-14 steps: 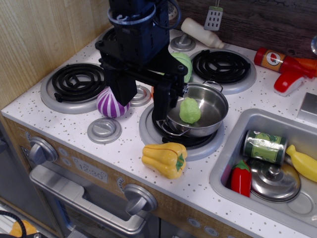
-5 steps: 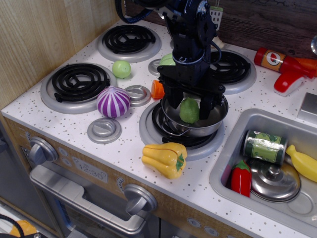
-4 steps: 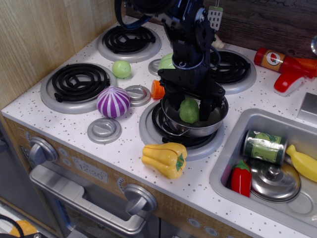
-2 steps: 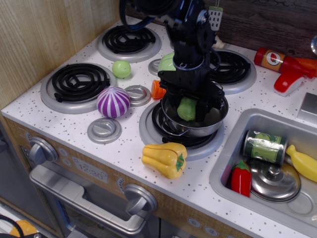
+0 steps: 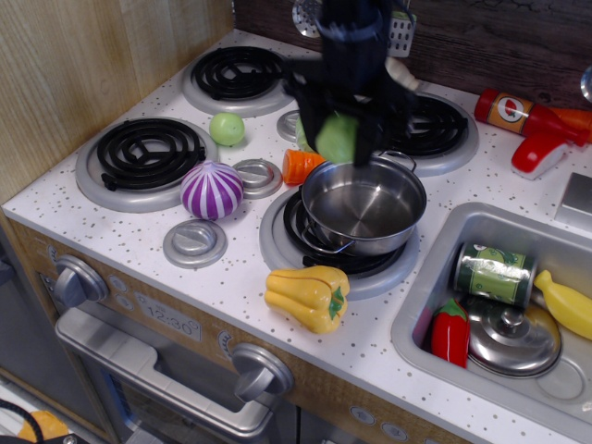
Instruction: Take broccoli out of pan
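You have one view only, set above and in front of the toy stove's front edge, looking down and back at an angle toward the dark rear wall. It sits fairly near: the four burners (image 5: 151, 151) fill the left and centre, the sink (image 5: 435, 305) is cut off at the right edge, and the oven door handle (image 5: 139, 375) shows along the bottom.

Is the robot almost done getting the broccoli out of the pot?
Nearly. Done: the pan looks empty, only bare steel showing inside. In hand: the gripper holds the broccoli between its jaws, lifted above the pan's back rim. The picture is blurry there, so the exact grip is hard to see. Left: putting the broccoli down somewhere outside the pan and letting go.
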